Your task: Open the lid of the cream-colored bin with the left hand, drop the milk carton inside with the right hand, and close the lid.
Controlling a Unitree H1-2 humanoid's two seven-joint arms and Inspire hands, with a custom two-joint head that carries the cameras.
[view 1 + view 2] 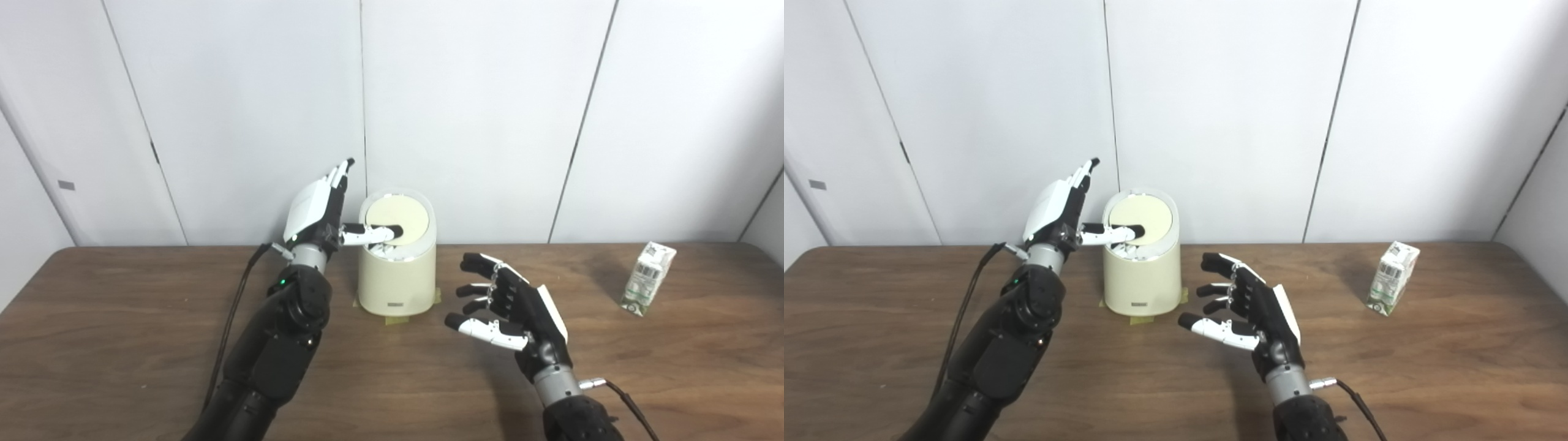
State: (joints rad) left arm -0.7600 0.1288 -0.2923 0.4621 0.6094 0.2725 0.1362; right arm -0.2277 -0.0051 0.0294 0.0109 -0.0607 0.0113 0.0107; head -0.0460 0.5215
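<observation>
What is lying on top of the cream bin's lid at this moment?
The left hand reaches across the bin, its thumb lying on the round lid. The other fingers point upward, off it. The lid hides the inside. The milk carton stands apart on the table.

Bright, even light; soft shadows; slight blur.

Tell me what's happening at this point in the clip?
The left hand is at the cream-colored bin, its thumb laid across the lid, which looks tilted, though how far open is unclear. The right hand hovers open above the table, in front of the bin, holding nothing. The milk carton stands untouched far off to the right.
</observation>
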